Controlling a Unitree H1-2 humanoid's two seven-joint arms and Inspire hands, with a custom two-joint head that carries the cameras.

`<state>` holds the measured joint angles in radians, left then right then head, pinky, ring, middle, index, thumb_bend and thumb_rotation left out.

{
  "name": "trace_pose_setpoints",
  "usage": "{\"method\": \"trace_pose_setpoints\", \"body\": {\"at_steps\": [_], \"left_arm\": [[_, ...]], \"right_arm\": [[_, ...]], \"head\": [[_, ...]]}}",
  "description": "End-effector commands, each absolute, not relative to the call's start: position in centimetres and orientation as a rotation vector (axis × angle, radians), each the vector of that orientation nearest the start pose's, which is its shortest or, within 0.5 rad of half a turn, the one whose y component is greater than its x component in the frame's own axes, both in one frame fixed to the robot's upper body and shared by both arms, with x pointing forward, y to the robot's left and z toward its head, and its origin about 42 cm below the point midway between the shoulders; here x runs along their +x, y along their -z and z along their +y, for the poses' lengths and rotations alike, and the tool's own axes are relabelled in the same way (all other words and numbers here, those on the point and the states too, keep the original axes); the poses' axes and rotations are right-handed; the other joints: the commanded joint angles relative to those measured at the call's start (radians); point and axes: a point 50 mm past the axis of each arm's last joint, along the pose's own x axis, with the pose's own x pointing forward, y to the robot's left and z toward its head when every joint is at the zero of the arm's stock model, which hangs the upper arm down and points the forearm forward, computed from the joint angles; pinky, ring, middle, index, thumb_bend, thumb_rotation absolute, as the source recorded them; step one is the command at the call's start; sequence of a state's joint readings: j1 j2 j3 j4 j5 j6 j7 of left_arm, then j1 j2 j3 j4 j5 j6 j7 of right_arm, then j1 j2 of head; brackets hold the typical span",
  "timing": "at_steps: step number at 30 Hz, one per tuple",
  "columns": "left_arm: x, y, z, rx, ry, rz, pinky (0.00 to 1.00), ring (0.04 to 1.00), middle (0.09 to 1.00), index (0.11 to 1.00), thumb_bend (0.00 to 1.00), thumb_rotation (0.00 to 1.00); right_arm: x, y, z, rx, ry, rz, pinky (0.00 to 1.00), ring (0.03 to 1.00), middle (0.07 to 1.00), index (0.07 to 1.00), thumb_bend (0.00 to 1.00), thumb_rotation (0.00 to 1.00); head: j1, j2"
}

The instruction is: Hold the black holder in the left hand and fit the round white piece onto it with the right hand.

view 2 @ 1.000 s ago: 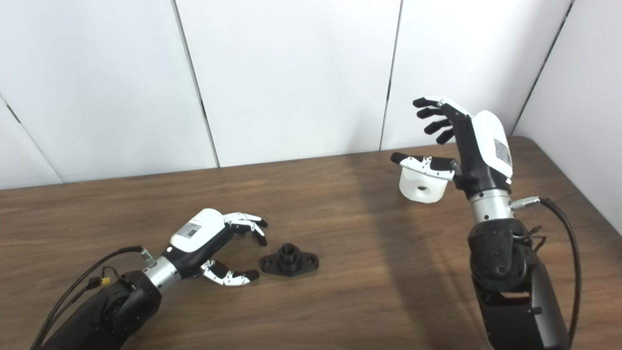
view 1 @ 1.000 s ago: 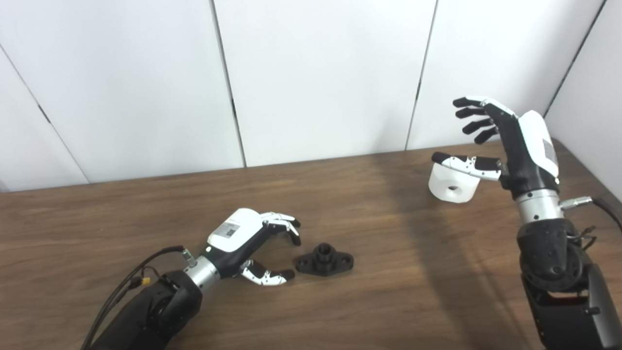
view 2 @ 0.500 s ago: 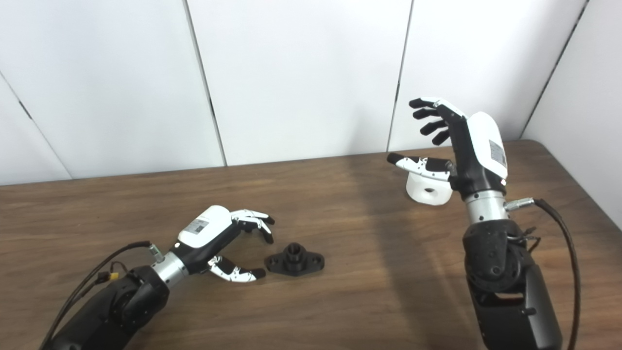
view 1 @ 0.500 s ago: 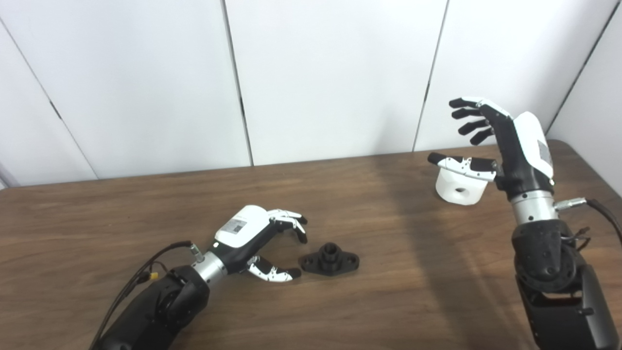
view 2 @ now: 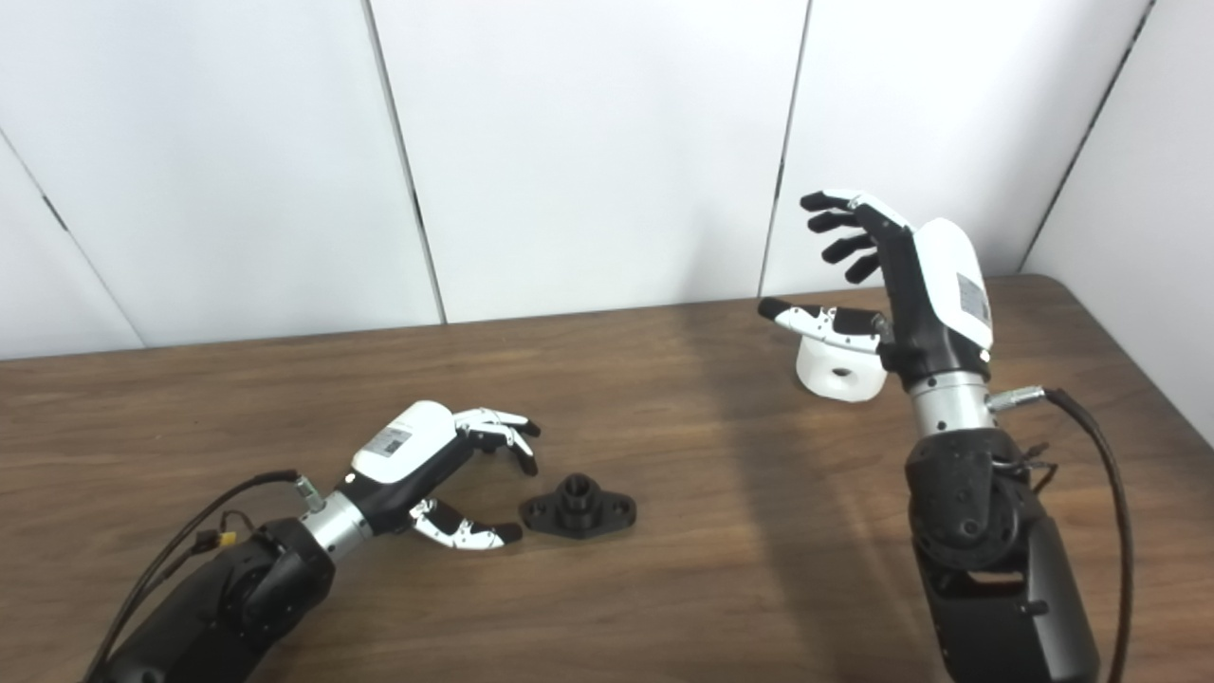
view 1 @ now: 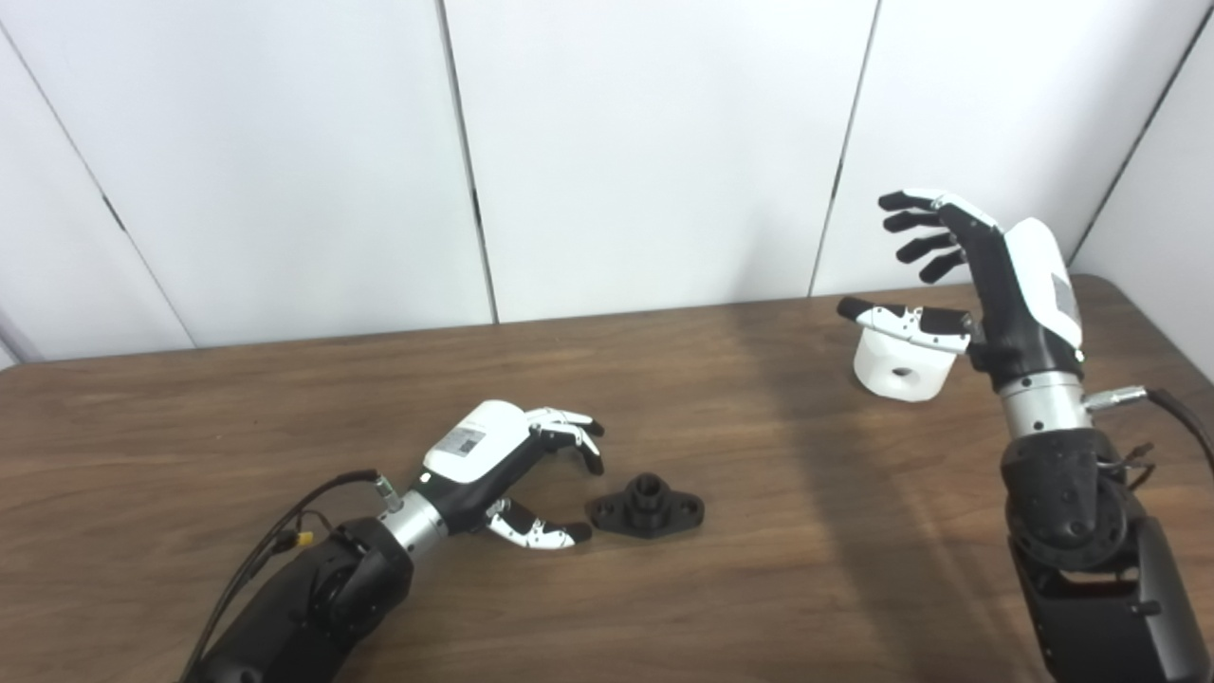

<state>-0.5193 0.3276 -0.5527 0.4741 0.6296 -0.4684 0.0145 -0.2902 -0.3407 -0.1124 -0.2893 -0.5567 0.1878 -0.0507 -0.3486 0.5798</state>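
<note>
Early in the task, by the look of it: nothing grasped, nothing fitted. Left hand (view 1: pixel 507 470) low over the table (view 1: pixel 285 417), fingers spread and curled, holding nothing, thumb tip just beside the holder (view 1: pixel 649 507) but seemingly not touching. Holder lying flat on the wood near the table's middle, round collar up, a lug with a hole on either side. Right hand (view 1: pixel 986 285) raised at the far right, fingers splayed upward, holding nothing, thumb stretched out across the top of the white piece (view 1: pixel 899 365); contact between thumb and piece not clear. White piece standing on the table near the far edge, a small hole in its front face, well apart from the holder. Left to do, as judged: close on the holder and lift it, grasp the white piece, bring the two together and seat one on the other. Little else around: plain white wall panels (view 1: pixel 654 142) behind, cables trailing from both forearms. No obstacle seen between the two parts.
</note>
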Motion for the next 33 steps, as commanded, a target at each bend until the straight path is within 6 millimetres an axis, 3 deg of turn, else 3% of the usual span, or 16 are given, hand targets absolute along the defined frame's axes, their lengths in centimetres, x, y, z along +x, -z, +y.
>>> {"method": "trace_pose_setpoints", "body": {"at_steps": [1, 5, 13, 17, 22, 29, 33], "left_arm": [[37.7, -8.0, 15.0, 1.135, 0.915, -0.358, 0.66, 0.82, 0.83, 0.609, 0.99, 0.16], [37.5, -7.8, 14.3, 1.13, 0.915, -0.348, 0.66, 0.834, 0.84, 0.604, 0.98, 0.19], [37.2, -7.8, 14.9, 1.17, 0.92, -0.334, 0.66, 0.838, 0.847, 0.606, 0.97, 0.26], [37.2, -8.7, 15.3, 1.199, 0.9, -0.357, 0.68, 0.854, 0.846, 0.618, 0.98, 0.29], [37.4, -10.2, 15.3, 1.243, 0.869, -0.396, 0.86, 0.874, 0.845, 0.622, 1.0, 0.33], [37.3, -12.9, 15.0, 1.278, 0.824, -0.457, 0.99, 0.935, 0.874, 0.614, 1.0, 0.37], [37.4, -13.5, 15.0, 1.295, 0.779, -0.494, 1.0, 0.966, 0.885, 0.595, 1.0, 0.4]], "right_arm": [[33.8, -30.4, -32.3, -0.847, 0.354, -0.52, 0.47, 0.596, 0.685, 0.724, 0.58, 0.23], [33.5, -30.7, -33.0, -0.842, 0.354, -0.521, 0.47, 0.586, 0.683, 0.724, 0.59, 0.2], [33.6, -31.0, -33.1, -0.833, 0.351, -0.523, 0.46, 0.582, 0.67, 0.712, 0.61, 0.17], [33.8, -30.9, -33.2, -0.832, 0.341, -0.521, 0.47, 0.582, 0.669, 0.713, 0.61, 0.16], [33.9, -30.9, -33.2, -0.835, 0.335, -0.522, 0.46, 0.58, 0.666, 0.713, 0.61, 0.17], [33.9, -31.1, -33.1, -0.827, 0.333, -0.52, 0.47, 0.582, 0.668, 0.715, 0.61, 0.16], [34.0, -31.0, -33.1, -0.824, 0.33, -0.521, 0.47, 0.582, 0.67, 0.716, 0.6, 0.16]], "head": [[0.007, 0.002], [0.095, 0.02], [0.113, 0.027], [0.117, 0.029], [0.118, 0.03], [0.122, 0.035], [0.123, 0.037]]}}
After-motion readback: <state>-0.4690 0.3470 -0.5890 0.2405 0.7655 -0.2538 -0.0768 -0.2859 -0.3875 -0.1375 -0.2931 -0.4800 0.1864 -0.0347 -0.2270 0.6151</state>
